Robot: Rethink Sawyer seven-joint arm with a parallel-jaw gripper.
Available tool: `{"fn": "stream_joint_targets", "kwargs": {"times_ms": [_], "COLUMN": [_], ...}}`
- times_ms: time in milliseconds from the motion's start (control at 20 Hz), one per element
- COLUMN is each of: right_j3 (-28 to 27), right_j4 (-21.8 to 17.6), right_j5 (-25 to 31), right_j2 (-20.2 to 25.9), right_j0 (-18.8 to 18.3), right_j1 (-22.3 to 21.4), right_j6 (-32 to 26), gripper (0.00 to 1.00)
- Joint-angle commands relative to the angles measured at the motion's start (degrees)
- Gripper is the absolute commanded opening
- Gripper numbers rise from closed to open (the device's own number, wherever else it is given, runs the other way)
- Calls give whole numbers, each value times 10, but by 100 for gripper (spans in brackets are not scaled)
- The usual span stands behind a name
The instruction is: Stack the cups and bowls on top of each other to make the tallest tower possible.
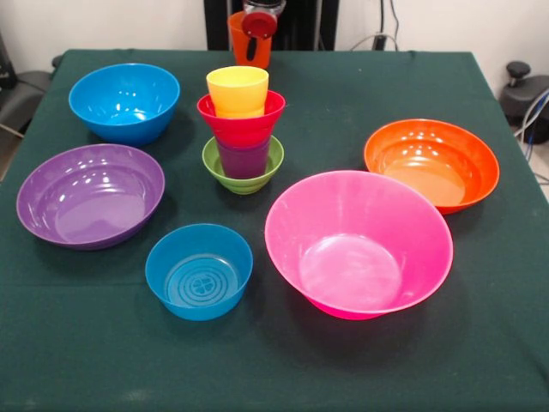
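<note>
- Seeing the gripper [258, 26] at the far edge, clamped on the orange cup [247, 43], which hangs above the table [480, 343].
- I find the tower [243, 137] mid-table: green bowl [244, 176], purple cup [244, 160], red bowl [241, 124], yellow cup [238, 90] on top.
- Around it I count the pink bowl [360, 245], orange bowl [431, 163], purple bowl [90, 195] and two blue bowls [199, 270].
</note>
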Motion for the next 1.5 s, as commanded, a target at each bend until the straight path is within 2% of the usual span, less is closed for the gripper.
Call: {"fn": "stream_joint_targets", "kwargs": {"times_ms": [50,200,550,950,1150,1400,1500], "right_j3": [-59,-57,-42,-44,-66,-122,-139], "right_j4": [7,6,8,5,8,5,3], "right_j5": [34,40,143,204,228,252,258], "right_j2": [61,58,63,76,72,47,52], "right_j0": [-2,0,1,-7,-5,14,16], "right_j1": [-4,-17,-118,-171,-171,-143,-136], "right_j6": [17,14,-7,-13,-14,-16,-19], "gripper": [0,0,0,0,0,0,0]}}
